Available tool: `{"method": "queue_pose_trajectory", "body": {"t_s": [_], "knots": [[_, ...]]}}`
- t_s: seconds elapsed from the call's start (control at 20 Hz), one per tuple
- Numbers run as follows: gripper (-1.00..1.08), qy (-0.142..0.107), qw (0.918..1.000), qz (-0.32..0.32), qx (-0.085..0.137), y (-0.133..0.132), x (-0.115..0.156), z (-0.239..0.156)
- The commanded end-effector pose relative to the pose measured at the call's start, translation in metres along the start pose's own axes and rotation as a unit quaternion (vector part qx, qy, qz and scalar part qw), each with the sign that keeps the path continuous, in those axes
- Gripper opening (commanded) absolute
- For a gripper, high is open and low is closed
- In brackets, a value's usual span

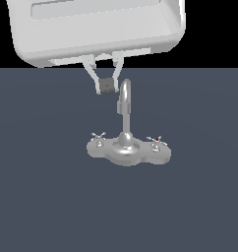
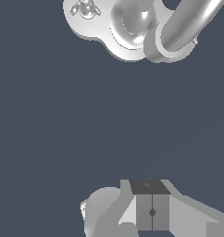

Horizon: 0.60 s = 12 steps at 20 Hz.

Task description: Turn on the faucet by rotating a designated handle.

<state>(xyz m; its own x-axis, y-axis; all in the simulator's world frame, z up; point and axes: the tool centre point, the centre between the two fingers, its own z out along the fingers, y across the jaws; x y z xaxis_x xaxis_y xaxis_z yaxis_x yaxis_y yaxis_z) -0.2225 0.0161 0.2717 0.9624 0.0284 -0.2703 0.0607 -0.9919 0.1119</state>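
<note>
The shiny silver faucet (image 1: 125, 142) stands on the dark floor with a tall arched spout (image 1: 125, 96) and a lumpy flat base (image 1: 140, 156). The designated handle (image 1: 98, 136), a tiny plain silver cross knob, sits at the exterior view's left of the base. The cross knob with a red dot (image 1: 156, 141) sits at the right. My gripper (image 1: 106, 85) hangs high above the plain handle, just left of the spout's top, shut and empty. In the wrist view the gripper (image 2: 152, 212) has its pads together, far from the base (image 2: 102, 34), a plain knob (image 2: 86, 9) and the spout (image 2: 185, 25).
The large white body of my arm (image 1: 91, 29) fills the upper part of the exterior view. The flat dark grey floor (image 1: 42, 197) lies all around the faucet.
</note>
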Motion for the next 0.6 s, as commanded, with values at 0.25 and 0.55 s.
{"method": "queue_pose_trajectory", "body": {"t_s": [0.25, 0.55], "knots": [[-0.34, 0.053, 0.994, -0.088, -0.038, -0.074, 0.083, 0.031], [-0.34, 0.074, 0.9895, -0.122, -0.023, -0.109, 0.137, 0.079]]}}
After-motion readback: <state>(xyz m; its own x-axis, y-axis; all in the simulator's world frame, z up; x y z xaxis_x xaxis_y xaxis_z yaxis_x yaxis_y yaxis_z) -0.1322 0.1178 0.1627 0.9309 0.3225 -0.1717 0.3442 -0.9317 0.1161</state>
